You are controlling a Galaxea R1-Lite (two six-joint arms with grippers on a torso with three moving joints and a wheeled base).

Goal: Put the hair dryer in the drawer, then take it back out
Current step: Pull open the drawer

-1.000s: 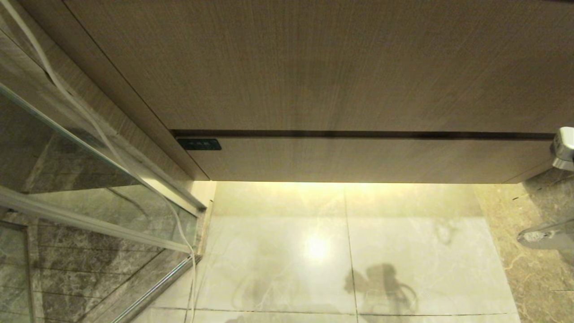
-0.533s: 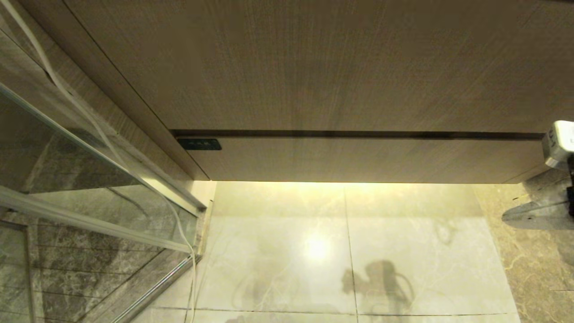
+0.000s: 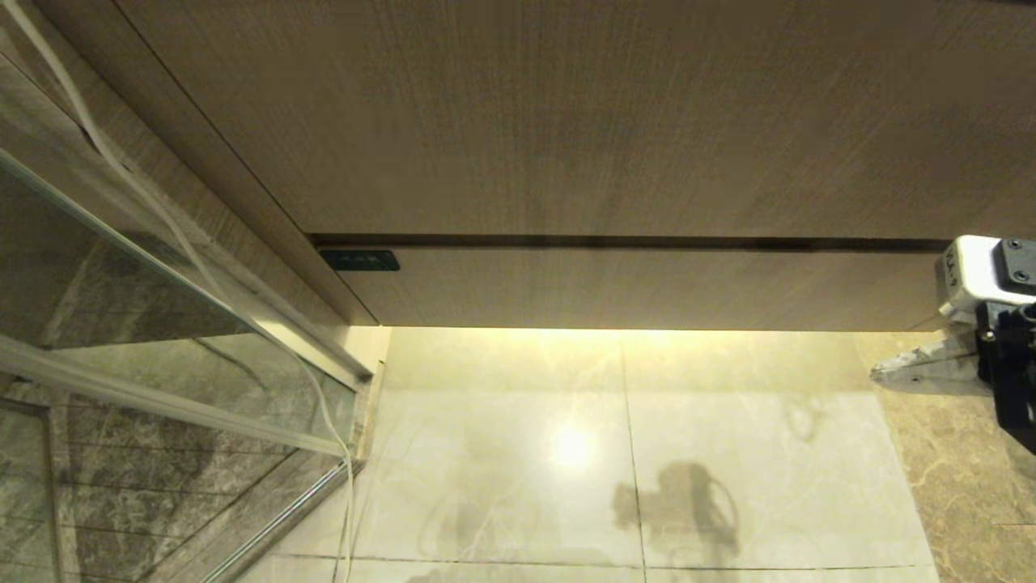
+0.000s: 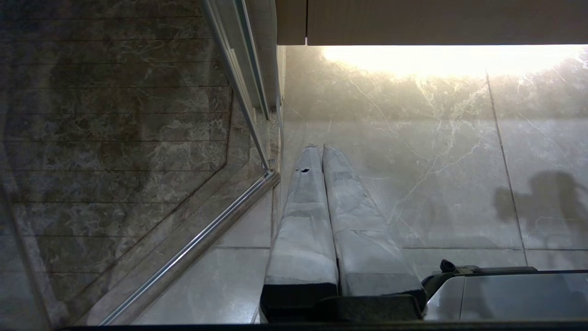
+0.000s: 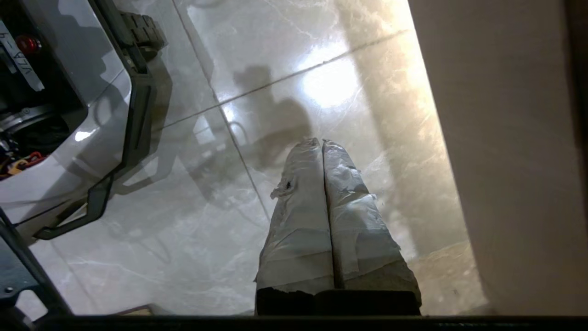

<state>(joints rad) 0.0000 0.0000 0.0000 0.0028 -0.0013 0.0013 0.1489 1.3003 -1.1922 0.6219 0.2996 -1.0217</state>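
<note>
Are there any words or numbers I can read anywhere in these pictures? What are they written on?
None can be read for sure.
Small dark label on the drawer front: faint marks, too small to read.
White block on the right arm, above the right claw: dark print on its side, too blurred to read.
White strip on the robot's base: tilted characters, too unclear to read reliably.

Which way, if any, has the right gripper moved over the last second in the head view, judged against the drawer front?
Yes. The right gripper, shut and empty, has come in from the picture's right edge leftward and slightly up, nearer the closed drawer.
</note>
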